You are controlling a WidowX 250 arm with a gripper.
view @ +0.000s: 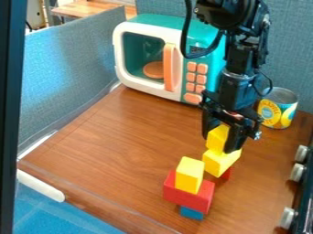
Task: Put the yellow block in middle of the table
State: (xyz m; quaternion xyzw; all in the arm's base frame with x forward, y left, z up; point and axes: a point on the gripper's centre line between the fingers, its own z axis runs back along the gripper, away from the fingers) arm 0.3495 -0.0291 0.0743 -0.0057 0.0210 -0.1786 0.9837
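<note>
Nearest the camera, a dark upright post (7,114) runs along the left edge of the camera view. Low in this view, on the brown table (122,137), a blue block (192,213) lies partly under a long red block (183,194), on which a yellow block (189,174) stands upright.

Just beyond and to the right, the black gripper (224,142) hangs down over a second stack. Its fingers stand either side of an upper yellow block (217,138), parted by about the block's width and closed on it. That block is upright, directly above a lower yellow block (220,162); whether the two touch is hard to tell. Under the lower one, part of a red piece (227,174) shows.

Behind stands a turquoise and white toy microwave (209,41) with an orange door handle (169,68) and orange buttons. A can (278,109) with a yellow and blue label stands to the right, behind the gripper. Pale knobs (297,172) line the right edge, and a grey-blue partition (70,77) rises along the left.
</note>
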